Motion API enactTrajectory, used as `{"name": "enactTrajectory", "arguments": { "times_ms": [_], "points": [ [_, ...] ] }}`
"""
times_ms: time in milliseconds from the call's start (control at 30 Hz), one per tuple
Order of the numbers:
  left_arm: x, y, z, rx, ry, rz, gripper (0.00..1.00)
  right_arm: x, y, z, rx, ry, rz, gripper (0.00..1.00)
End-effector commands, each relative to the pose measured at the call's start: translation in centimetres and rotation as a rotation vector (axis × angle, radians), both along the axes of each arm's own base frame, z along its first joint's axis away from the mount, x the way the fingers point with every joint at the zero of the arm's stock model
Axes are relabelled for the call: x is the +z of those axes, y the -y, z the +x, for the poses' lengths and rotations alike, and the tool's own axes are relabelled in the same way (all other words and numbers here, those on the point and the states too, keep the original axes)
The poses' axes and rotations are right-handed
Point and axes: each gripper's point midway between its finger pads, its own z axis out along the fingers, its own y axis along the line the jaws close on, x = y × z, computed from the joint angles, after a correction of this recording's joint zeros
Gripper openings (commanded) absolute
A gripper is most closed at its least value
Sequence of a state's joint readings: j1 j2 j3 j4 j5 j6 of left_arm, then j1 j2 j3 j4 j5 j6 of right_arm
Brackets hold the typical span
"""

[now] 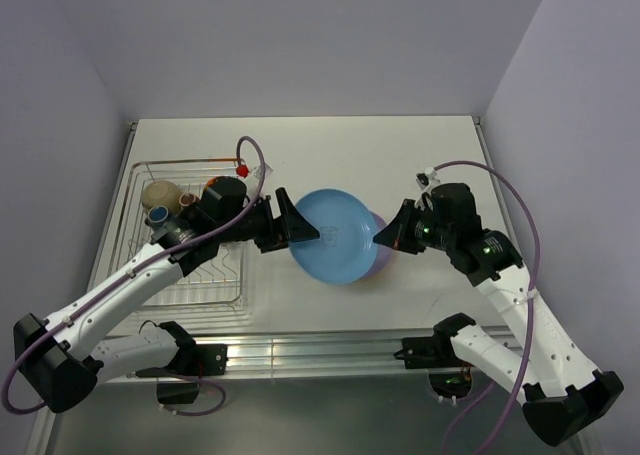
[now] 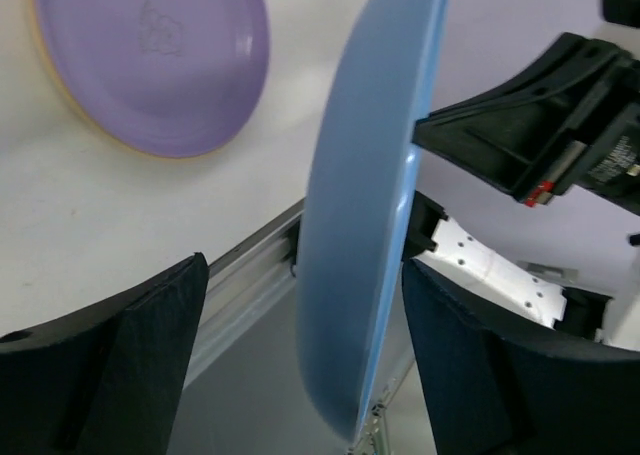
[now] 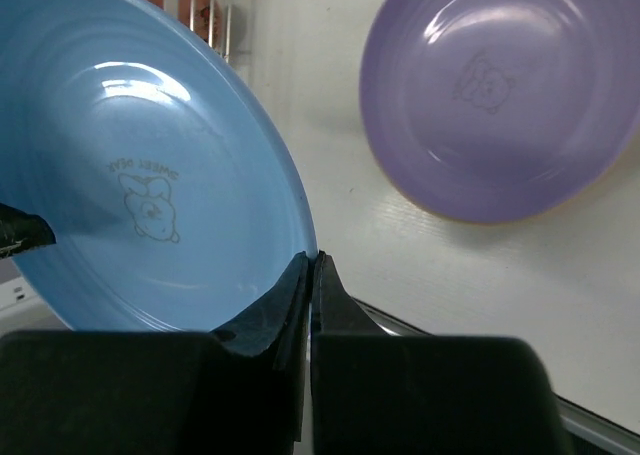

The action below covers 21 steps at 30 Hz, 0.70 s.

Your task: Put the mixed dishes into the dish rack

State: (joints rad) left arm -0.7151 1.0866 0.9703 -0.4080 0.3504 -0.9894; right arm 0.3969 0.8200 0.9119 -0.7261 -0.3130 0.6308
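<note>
My right end effector (image 3: 311, 267) is pinching the rim of the blue plate (image 1: 335, 233), held up off the desk (image 1: 400, 155). My left end effector (image 1: 298, 227) is spread round its far edge. The cream bowl (image 1: 160, 193) is in the dish rack (image 1: 140, 175) already, but this one and the lilac plate (image 3: 500, 95) aren't yet.

The left arm (image 1: 110, 310) and right arm (image 1: 525, 320) are wearing white link covers between black joint housings. A purple cable (image 1: 541, 250) is running along each arm. Black wedge-shaped fingers (image 2: 110, 365) are tipping each wrist. Green lights (image 1: 487, 243) are glowing on the right arm. A red mark (image 2: 540, 190) is showing on its wrist housing.
</note>
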Motion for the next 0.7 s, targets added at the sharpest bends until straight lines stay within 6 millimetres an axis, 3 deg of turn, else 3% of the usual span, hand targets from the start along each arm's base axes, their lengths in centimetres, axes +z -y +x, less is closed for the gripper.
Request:
{"name": "enactTrajectory", "arguments": {
  "times_ms": [0, 67, 100, 167, 200, 233, 267, 300, 333, 367, 400, 433, 467, 500, 533, 567, 667],
  "points": [
    [3.9, 1.1, -0.6, -0.053, 0.075, -0.137, 0.82, 2.7, -1.9, -0.3, 0.087, 0.054, 0.104, 0.0],
    [4.2, 1.0, -0.6, -0.049, 0.078, -0.144, 0.74, 2.5, -2.0, -0.3, 0.094, 0.048, 0.101, 0.0],
    [4.3, 1.0, -0.7, -0.048, 0.081, -0.146, 0.59, 2.5, -2.1, -0.3, 0.099, 0.052, 0.098, 0.0],
    [4.8, 0.8, -0.6, -0.033, 0.086, -0.145, 0.38, 2.6, -2.1, -0.2, 0.103, 0.061, 0.091, 0.0],
    [4.7, 0.6, -0.5, -0.02, 0.083, -0.135, 0.12, 2.7, -2.1, -0.1, 0.105, 0.071, 0.087, 0.0],
    [5.3, 0.3, -0.2, -0.003, 0.094, -0.128, 0.0, 3.0, -2.0, 0.0, 0.105, 0.084, 0.083, 0.15],
    [4.4, -0.5, -0.4, 0.022, 0.066, -0.07, 0.0, 3.3, -1.9, 0.1, 0.099, 0.1, 0.076, 0.34],
    [4.0, -1.6, 0.5, 0.099, 0.076, -0.018, 0.0, 3.3, -1.5, 0.1, 0.089, 0.102, 0.055, 0.46],
    [4.7, -2.4, 0.9, 0.143, 0.09, 0.008, 0.0, 3.7, -0.7, 0.7, 0.044, 0.129, 0.023, 0.58],
    [3.8, -4.2, 0.2, 0.184, 0.057, 0.082, 0.0, 3.6, -0.1, 0.6, 0.02, 0.125, -0.006, 0.62],
    [3.4, -6.1, 1.2, 0.287, 0.078, 0.152, 0.0, 3.7, 0.5, 0.8, -0.001, 0.139, -0.034, 0.66],
    [4.4, -7.5, 1.3, 0.338, 0.097, 0.18, 0.0, 4.1, 1.0, 0.9, -0.02, 0.157, -0.05, 0.7],
    [4.5, -8.9, 1.1, 0.38, 0.104, 0.219, 0.0, 4.0, 1.6, 1.1, -0.046, 0.161, -0.077, 0.71],
    [3.3, -11.5, 0.7, 0.45, 0.087, 0.331, 0.0, 4.0, 1.8, 1.1, -0.048, 0.167, -0.088, 0.71],
    [4.1, -12.7, 0.6, 0.483, 0.098, 0.355, 0.0, 4.1, 1.9, 1.1, -0.049, 0.172, -0.09, 0.71],
    [3.3, -14.4, -0.4, 0.501, 0.07, 0.43, 0.0, 4.1, 1.8, 1.1, -0.04, 0.175, -0.088, 0.71],
    [4.2, -16.7, -1.0, 0.553, 0.09, 0.494, 0.0, 4.0, 1.4, 1.0, -0.017, 0.172, -0.078, 0.7]
  ]
}}
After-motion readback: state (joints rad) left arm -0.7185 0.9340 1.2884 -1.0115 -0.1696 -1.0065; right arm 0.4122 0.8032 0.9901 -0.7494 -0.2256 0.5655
